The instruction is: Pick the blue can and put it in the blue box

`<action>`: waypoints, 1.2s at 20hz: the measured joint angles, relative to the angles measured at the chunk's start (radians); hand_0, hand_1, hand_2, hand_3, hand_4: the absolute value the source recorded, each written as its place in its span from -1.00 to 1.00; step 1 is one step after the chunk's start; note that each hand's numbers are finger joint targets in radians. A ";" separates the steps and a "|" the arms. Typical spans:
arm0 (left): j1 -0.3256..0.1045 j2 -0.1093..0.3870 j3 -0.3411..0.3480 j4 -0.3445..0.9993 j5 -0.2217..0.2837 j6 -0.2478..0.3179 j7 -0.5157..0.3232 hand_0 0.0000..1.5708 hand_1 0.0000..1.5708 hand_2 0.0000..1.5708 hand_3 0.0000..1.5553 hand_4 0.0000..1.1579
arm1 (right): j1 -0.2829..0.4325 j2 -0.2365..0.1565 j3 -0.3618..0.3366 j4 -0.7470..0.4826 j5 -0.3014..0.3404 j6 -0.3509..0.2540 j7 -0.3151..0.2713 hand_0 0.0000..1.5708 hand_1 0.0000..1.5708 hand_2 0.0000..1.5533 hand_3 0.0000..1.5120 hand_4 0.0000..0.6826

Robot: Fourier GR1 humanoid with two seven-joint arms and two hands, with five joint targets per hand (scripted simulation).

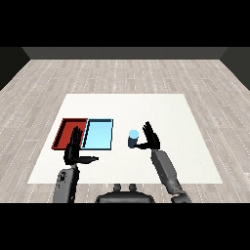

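White table [146,105] carries everything. Red tray [64,128] and light blue tray [99,134] sit side by side, touching, left of centre. Blue tray holds nothing yet.

Left hand [74,149] hovers at about 6 o'clock from the seam between the two trays, fingers straight up, thumb out sideways, holding nothing. It overlaps the near rim of the red tray in view.

Right hand [151,138] is at 3 o'clock from the blue can [133,138], fingers spread and mostly straight, thumb reaching toward the can. Looks just beside it, maybe touching; can't tell. Not wrapped round it.

Blue can stands upright on the table, at 3 o'clock from the blue tray, near but apart.

Handling guess: small rigid cylinder, likely light, smooth sides so could slip or tip if nudged. Take it mid-height on the side wall, fingers and thumb opposite each other.
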 measured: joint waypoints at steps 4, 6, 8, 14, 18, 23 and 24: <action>0.006 -0.002 -0.001 -0.007 -0.003 0.003 0.001 -1.00 -1.00 -1.00 -1.00 -1.00 | -0.012 0.001 0.067 0.025 -0.008 -0.059 -0.024 -1.00 -1.00 -1.00 -1.00 -1.00; 0.020 0.002 -0.001 -0.043 0.007 -0.001 0.027 -1.00 -1.00 -1.00 -1.00 -1.00 | -0.054 0.001 0.105 0.082 -0.032 -0.093 -0.047 -1.00 -1.00 -1.00 -1.00 -1.00; 0.010 0.001 0.002 -0.040 0.009 0.001 0.034 -1.00 -1.00 -1.00 -1.00 -1.00 | -0.061 0.001 0.154 0.111 -0.060 -0.122 -0.076 -1.00 -1.00 -1.00 -1.00 -1.00; 0.008 -0.003 0.004 -0.020 0.010 -0.004 0.017 -1.00 -1.00 -1.00 -1.00 -1.00 | -0.163 -0.001 0.170 0.237 -0.101 -0.138 -0.101 -1.00 -1.00 -1.00 -1.00 -1.00; 0.004 -0.004 0.008 -0.026 0.019 -0.003 0.028 -1.00 -1.00 -1.00 -1.00 -1.00 | -0.199 0.000 0.220 0.276 -0.146 -0.167 -0.104 -1.00 -1.00 -1.00 -1.00 -1.00; 0.000 -0.004 0.012 -0.005 0.014 -0.004 0.009 -1.00 -1.00 -1.00 -1.00 -1.00 | -0.240 0.001 0.253 0.330 -0.188 -0.179 -0.119 -1.00 -1.00 -1.00 -1.00 -1.00; 0.004 0.000 0.016 0.001 0.023 -0.015 0.002 -1.00 -1.00 -1.00 -1.00 -1.00 | -0.238 0.000 0.265 0.330 -0.193 -0.181 -0.121 -1.00 -1.00 -1.00 -1.00 -1.00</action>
